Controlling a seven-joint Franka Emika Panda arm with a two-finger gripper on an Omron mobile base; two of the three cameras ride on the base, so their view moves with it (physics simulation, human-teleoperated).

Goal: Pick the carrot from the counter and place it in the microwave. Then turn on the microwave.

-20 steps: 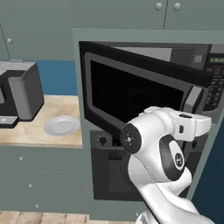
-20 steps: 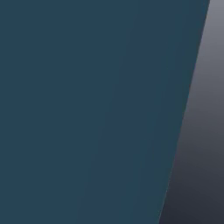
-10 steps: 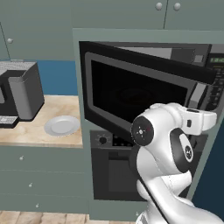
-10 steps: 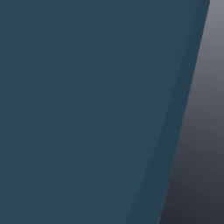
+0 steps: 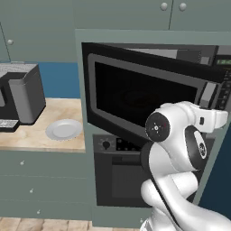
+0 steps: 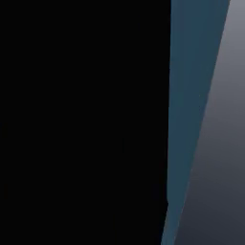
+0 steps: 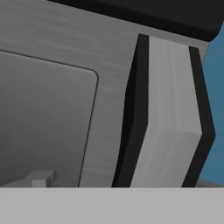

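microwave (image 5: 149, 85) door ajar at frame centre; plate (image 5: 64, 129) on counter (image 5: 40, 135) at left; gripper jaws wide, empty.

Grey-green cabinet doors (image 5: 122, 13) with round knobs run across the top of the left base view. A blue wall panel (image 5: 61, 79) fills the upper left behind a black and grey appliance (image 5: 20, 94) at the left edge. A round grey plate (image 5: 64, 129) lies left of centre. A black oven (image 5: 122, 173) with a knob sits low in the middle, grey-green drawer fronts (image 5: 43, 180) to its left, and a strip of wooden floor (image 5: 67, 224) along the bottom
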